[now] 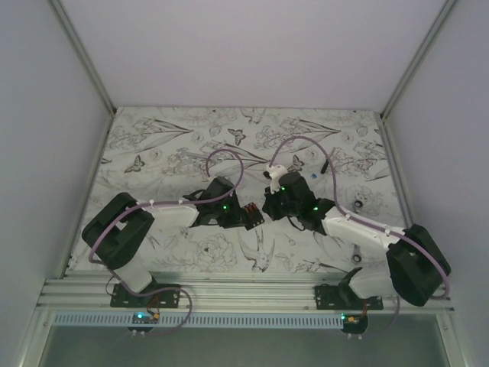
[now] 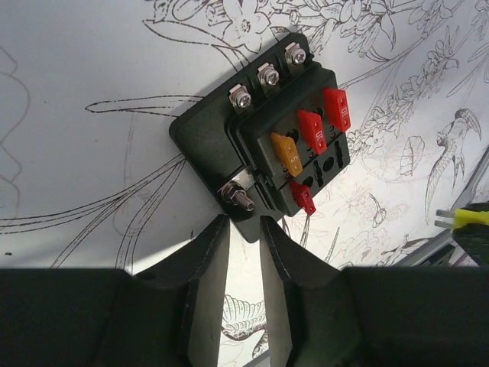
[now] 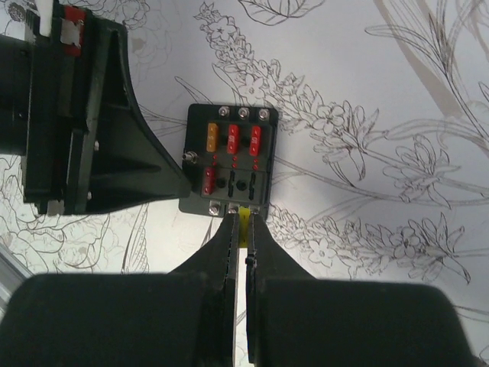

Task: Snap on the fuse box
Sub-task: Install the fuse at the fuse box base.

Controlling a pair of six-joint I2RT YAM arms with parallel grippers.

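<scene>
The fuse box (image 2: 256, 138) is a black square block on a flat base lying on the flower-print cloth. Its face shows an orange fuse, red fuses and empty slots. My left gripper (image 2: 244, 224) is opening at a corner of its base plate, and from the right wrist view it reaches the box (image 3: 229, 164) from the left. At the box's near edge my right gripper (image 3: 243, 219) is shut on a small yellow fuse (image 3: 243, 223), which is apart from the slots. From above, the box (image 1: 250, 215) sits between left gripper (image 1: 234, 214) and right gripper (image 1: 269, 205).
A short black bar (image 1: 327, 164) and a tiny blue piece (image 1: 315, 175) lie on the cloth behind the right arm. A small dark ring (image 1: 357, 205) lies to its right. White walls close in the cloth on three sides.
</scene>
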